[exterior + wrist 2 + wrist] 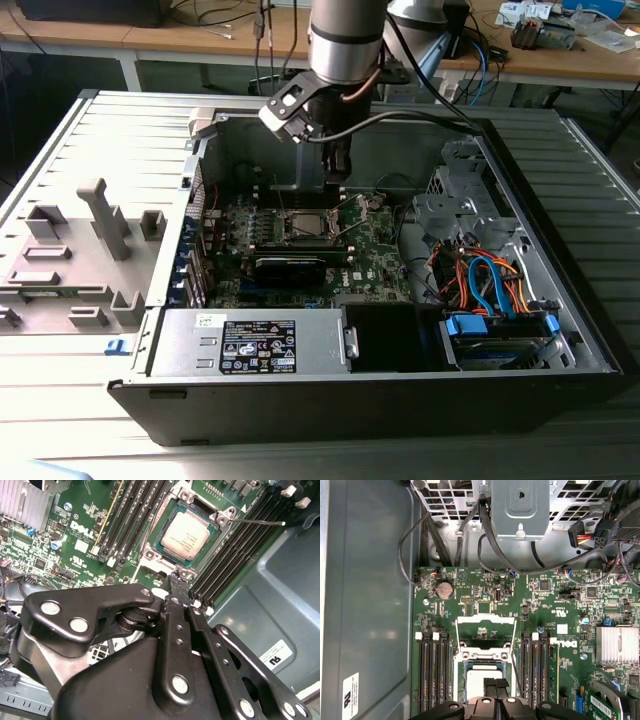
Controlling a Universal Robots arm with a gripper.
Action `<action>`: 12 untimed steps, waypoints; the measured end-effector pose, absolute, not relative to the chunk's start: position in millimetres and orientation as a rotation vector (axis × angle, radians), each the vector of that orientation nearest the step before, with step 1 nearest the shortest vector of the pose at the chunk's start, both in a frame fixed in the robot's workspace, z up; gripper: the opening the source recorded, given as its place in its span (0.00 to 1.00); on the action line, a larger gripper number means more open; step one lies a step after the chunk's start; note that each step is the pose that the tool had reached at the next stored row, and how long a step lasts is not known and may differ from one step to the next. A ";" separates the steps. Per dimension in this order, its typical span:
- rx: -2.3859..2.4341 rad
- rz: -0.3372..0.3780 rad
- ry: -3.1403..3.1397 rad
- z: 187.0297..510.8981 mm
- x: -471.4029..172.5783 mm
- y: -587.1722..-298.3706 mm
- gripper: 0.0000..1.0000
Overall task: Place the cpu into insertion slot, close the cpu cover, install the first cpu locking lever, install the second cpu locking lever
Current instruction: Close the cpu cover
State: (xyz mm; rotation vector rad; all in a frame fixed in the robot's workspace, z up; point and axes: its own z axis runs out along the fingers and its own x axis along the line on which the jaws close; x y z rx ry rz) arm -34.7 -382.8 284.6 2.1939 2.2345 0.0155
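Note:
The cpu [185,534], a pale silvery square, lies seated in the insertion slot [220,519], whose silver rim frames it. In the first wrist view the cpu [476,684] sits below the cpu cover [485,622], a silver frame swung open and lying back on the green board. A thin locking lever [260,522] sticks out sideways from the socket. My gripper [176,580] hovers just beside the socket's edge, its black fingers shut together with nothing between them. In the exterior view the gripper [338,176] hangs above the socket [305,226].
Black memory slots [431,670] flank the socket on both sides. A silver heatsink [617,645] is on the board. Cables [490,280] and a drive cage [460,200] fill the exterior view's right of the case. A power supply [250,345] lies along the front.

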 end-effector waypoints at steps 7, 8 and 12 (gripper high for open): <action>2.194 0.016 2.235 284.5 -29.3 -382.8 0.11; 2.194 0.015 2.235 284.6 -28.3 -382.8 0.11; 2.194 0.016 2.235 284.5 -23.5 -382.8 0.11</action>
